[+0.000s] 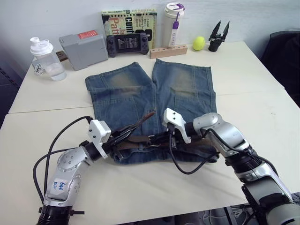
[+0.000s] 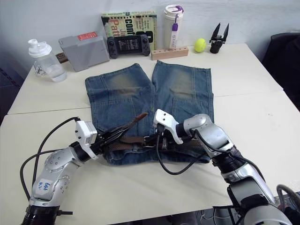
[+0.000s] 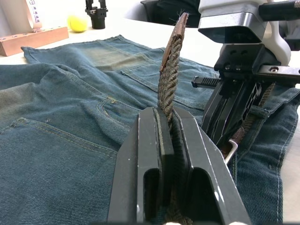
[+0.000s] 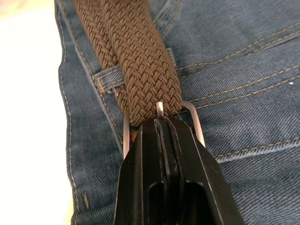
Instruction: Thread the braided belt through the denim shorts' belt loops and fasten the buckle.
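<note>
Near the table's front edge, left gripper (image 3: 171, 140) pinches the braided belt (image 3: 169, 79); right gripper (image 4: 161, 123) clamps the buckle (image 4: 192, 117). Seat the prong squarely, pulling gently.

Left pincer (image 3: 171, 140) is clamped tight on the belt (image 3: 169, 79), whose free tip sticks up over the shorts (image 3: 70, 122). Right pincer (image 3: 229, 117) sits just beside it, down at the buckle (image 3: 229, 150). Far off there's a yellow ball (image 3: 77, 22) and a wooden block (image 3: 33, 40).
</note>
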`<state>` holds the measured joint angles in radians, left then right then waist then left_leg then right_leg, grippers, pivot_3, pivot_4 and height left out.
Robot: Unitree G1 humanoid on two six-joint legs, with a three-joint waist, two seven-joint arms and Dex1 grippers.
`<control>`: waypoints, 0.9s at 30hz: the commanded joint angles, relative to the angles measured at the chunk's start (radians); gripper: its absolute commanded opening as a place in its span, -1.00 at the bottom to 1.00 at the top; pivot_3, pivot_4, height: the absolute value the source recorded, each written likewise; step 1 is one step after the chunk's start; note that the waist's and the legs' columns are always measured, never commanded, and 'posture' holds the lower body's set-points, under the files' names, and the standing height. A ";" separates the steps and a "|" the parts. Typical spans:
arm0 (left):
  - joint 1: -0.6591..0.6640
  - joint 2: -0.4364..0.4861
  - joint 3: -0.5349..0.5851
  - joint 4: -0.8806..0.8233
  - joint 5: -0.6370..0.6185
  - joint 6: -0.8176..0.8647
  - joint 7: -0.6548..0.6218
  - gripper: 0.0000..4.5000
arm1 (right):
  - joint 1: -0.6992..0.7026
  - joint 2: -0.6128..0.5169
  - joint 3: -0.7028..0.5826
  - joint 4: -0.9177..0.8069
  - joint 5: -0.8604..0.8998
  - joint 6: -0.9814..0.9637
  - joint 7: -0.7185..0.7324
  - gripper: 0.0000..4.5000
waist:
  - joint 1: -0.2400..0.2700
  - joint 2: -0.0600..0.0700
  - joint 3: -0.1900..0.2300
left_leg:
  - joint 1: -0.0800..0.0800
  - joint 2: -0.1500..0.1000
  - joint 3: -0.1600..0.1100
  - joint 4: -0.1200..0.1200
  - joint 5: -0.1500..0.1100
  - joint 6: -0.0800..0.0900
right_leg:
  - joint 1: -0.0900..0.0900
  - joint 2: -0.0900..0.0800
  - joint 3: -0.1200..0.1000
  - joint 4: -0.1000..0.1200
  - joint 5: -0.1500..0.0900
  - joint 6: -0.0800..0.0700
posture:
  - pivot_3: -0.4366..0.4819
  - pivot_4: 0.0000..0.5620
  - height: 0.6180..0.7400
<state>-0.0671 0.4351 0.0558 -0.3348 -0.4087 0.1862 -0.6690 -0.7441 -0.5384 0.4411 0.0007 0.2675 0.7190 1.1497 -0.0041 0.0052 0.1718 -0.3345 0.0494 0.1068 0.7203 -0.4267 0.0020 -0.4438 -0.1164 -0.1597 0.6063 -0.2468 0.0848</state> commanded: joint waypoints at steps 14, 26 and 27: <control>-0.306 0.024 -0.020 0.006 -0.028 0.019 -0.063 -1.00 | -0.020 0.098 0.246 0.204 -0.194 0.004 0.045 -0.99 | -0.030 0.002 -0.016 | 0.005 0.000 0.001 -0.004 0.000 -0.001 | 0.002 0.001 0.000 0.001 -0.001 -0.001 | -0.05 -0.47 0.68; -0.639 -0.056 -0.069 0.250 -0.015 -0.041 -0.174 -1.00 | 0.038 0.125 0.321 0.171 -0.275 -0.011 0.075 -0.99 | -0.031 0.002 -0.016 | 0.017 0.001 0.001 -0.006 0.000 -0.002 | 0.014 0.001 0.000 -0.001 -0.002 -0.003 | -0.05 -0.47 0.68; -0.662 -0.066 -0.076 0.266 -0.016 -0.043 -0.187 -1.00 | 0.041 0.128 0.323 0.170 -0.280 -0.011 0.075 -0.99 | -0.031 0.002 -0.016 | 0.017 0.001 0.001 -0.006 0.000 -0.002 | 0.014 0.002 0.000 -0.001 -0.002 -0.003 | -0.05 -0.47 0.68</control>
<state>-0.6296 0.3899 -0.0617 -0.0194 -0.3911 0.2228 -0.8528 -0.8202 -0.4221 0.5528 0.0916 0.0638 0.6617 1.2127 -0.0353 0.0072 0.1556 -0.3171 0.0507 0.1080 0.7142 -0.4264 0.0002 -0.4297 -0.1149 -0.1598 0.6057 -0.2486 0.0818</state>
